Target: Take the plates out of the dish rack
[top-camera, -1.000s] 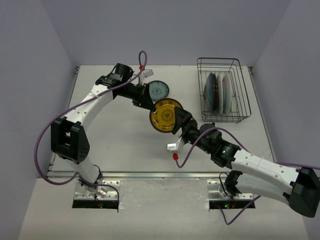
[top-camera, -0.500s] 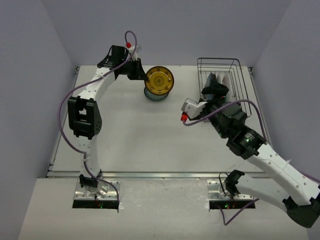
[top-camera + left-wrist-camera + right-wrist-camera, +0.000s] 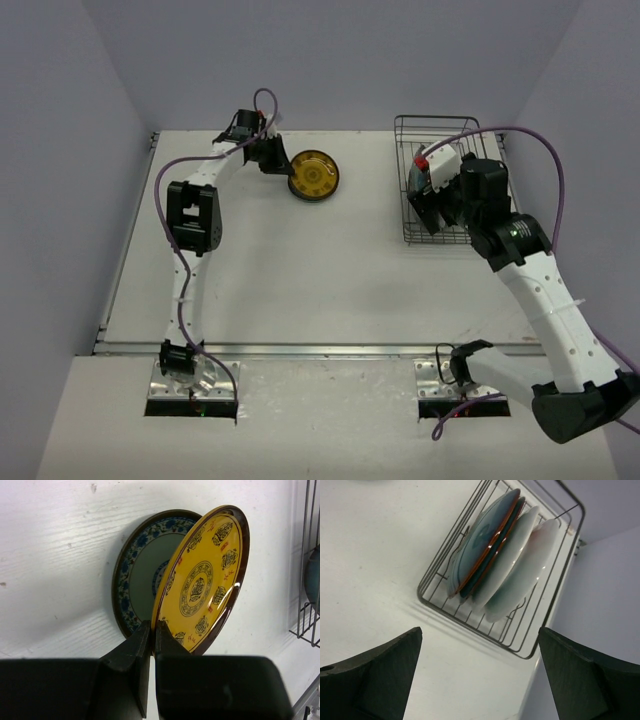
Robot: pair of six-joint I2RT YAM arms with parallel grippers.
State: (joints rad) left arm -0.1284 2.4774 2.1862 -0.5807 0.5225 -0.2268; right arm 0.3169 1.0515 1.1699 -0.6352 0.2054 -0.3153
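My left gripper [image 3: 152, 626] is shut on the near rim of a yellow-orange plate [image 3: 202, 580]. The plate is tilted over a teal-patterned plate [image 3: 140, 565] that lies flat on the table. From above, the yellow plate [image 3: 314, 176] covers the patterned one at the back left. The dish rack [image 3: 482, 190] stands at the back right, with my right arm over it. My right gripper [image 3: 480, 630] is open above the rack's [image 3: 520, 647] near corner, holding nothing. Several plates stand on edge inside: a blue-green one [image 3: 480, 540], a red-rimmed one, and two pale ones [image 3: 530, 560].
The rack's wires [image 3: 310, 580] show at the right edge of the left wrist view. The purple side wall [image 3: 600, 590] rises close behind the rack. Bare white table [image 3: 300, 280] lies between the two arms.
The left arm carried the yellow plate from the table's middle to the back left, over the patterned plate. The right arm swung from the middle to above the rack and opened wider.
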